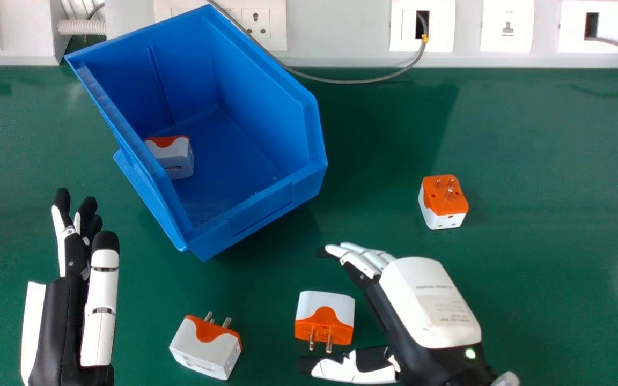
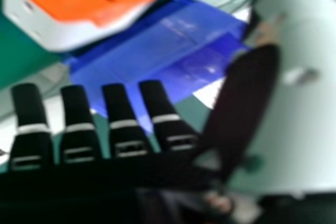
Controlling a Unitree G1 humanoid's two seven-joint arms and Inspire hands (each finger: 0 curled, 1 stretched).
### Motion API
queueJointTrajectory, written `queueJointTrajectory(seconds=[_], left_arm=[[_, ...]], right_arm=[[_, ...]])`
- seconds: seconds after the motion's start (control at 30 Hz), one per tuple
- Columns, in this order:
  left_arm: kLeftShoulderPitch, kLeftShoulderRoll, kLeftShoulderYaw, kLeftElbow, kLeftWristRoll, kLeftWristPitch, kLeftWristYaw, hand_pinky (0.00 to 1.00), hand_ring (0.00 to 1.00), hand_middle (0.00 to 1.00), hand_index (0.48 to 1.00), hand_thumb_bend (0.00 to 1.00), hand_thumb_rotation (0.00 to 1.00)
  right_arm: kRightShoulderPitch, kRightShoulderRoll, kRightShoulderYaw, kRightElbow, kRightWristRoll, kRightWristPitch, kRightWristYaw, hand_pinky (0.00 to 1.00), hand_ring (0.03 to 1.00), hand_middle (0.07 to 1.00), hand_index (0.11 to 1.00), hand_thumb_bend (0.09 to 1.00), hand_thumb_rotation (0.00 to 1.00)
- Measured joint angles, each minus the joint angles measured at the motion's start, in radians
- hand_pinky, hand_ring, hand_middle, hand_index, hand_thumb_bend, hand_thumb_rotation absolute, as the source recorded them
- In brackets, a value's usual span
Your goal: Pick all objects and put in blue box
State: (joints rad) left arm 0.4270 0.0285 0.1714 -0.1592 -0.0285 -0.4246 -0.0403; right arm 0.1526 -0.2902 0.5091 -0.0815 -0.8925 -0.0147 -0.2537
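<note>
Beyond the green tabletop (image 1: 534, 139), sockets (image 1: 508, 26).

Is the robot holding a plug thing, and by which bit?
No, nothing's held. The right robot hand is open near a plug, and the left robot hand is empty.

A green light (image 1: 470, 353) glows at five o'clock on the white-backed right hand (image 1: 421, 295); black fingertips (image 1: 62, 198) cap the white-panelled left hand (image 1: 100, 311).
</note>
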Motion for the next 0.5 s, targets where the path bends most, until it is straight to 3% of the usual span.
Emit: queueJointTrajectory(seconds=[0.2, 0.3, 0.5], left_arm=[[-0.002, 0.002, 0.001, -0.002, 0.001, 0.001, 0.001, 1.0, 1.0, 1.0, 1.0, 0.32, 0.96], [-0.002, 0.002, 0.001, -0.009, 0.01, 0.011, 0.003, 1.0, 1.0, 1.0, 1.0, 0.32, 0.96], [-0.003, 0.002, -0.001, -0.02, 0.01, 0.021, 0.004, 1.0, 1.0, 1.0, 1.0, 0.31, 0.97]], right_arm=[[-0.052, 0.025, 0.013, 0.098, -0.043, 0.012, -0.006, 0.66, 0.782, 0.813, 0.789, 0.564, 0.4], [-0.073, 0.034, 0.017, 0.133, -0.056, 0.015, -0.012, 0.65, 0.769, 0.803, 0.781, 0.567, 0.39], [-0.124, 0.055, 0.026, 0.218, -0.074, 0.036, -0.046, 0.63, 0.755, 0.792, 0.766, 0.555, 0.38]])
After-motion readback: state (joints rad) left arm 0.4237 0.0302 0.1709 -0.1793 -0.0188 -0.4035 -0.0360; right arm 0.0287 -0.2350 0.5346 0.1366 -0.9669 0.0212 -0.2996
